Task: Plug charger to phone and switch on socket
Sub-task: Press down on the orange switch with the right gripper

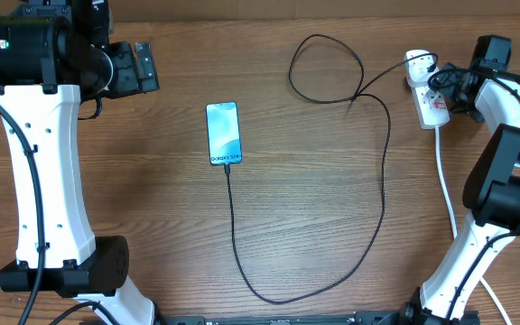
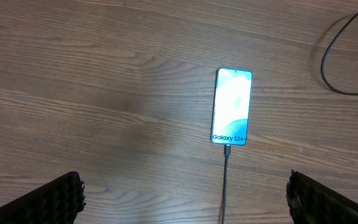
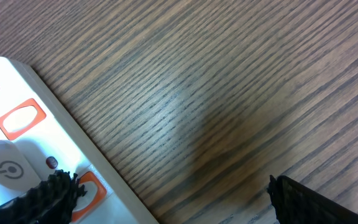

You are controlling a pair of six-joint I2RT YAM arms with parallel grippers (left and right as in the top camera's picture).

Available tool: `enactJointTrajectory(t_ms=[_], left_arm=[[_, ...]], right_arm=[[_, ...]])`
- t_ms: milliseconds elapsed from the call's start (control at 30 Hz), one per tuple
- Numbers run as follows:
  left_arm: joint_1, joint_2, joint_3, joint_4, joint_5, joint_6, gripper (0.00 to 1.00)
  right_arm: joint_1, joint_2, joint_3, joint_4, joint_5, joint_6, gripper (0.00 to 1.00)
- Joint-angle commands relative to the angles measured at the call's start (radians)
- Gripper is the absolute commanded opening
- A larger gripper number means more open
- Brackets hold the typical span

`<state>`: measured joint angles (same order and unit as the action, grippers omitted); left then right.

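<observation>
My left gripper point(image 2: 184, 186) hangs released above the table point(image 2: 73, 74), its two fingers point(image 2: 51, 199) spread wide with nothing between them. The phone point(image 2: 232, 107) lies flat ahead of those fingers, nearer one of them than the other, with its lit screen up and the "Galaxy S24+" line at the end closest to me. The charger point(image 2: 225, 186) runs as a thin black line out between my left fingers. Its tip meets the phone's near short edge and looks seated there, though the joint is too small to be sure. In the overhead view the cable leaves the phone in a long bend, then a loop, and ends at the plug adapter point(image 1: 417, 61) in one end of the socket point(image 1: 431, 101).

My right gripper point(image 3: 169, 180) is at that socket, its fingers likewise parted wide and grasping nothing. One finger lies over the white strip; the other is off it, above bare wood. A red switch point(image 3: 20, 118) sits just ahead of the finger over the strip, and a second red switch point(image 3: 95, 186) shows partly beneath that fingertip. I cannot tell whether the pad touches it. The white cord point(image 1: 443, 181) leaves the socket's other end.
</observation>
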<state>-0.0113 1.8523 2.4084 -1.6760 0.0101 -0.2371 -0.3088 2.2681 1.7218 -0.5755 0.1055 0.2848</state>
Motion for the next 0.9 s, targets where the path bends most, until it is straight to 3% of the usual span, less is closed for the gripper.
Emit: enactJointTrajectory(t_ms=[0,867], left_arm=[[-0.002,-0.026,-0.001,0.001,-0.014,-0.003,1.00],[-0.002,-0.026,-0.001,0.001,-0.014,-0.003,1.00]], right_arm=[[0.045,0.034,0.000,-0.030,-0.047,-0.022,1.00],[0.086,0.034,-0.001,-0.063,-0.047,-0.024,1.00]])
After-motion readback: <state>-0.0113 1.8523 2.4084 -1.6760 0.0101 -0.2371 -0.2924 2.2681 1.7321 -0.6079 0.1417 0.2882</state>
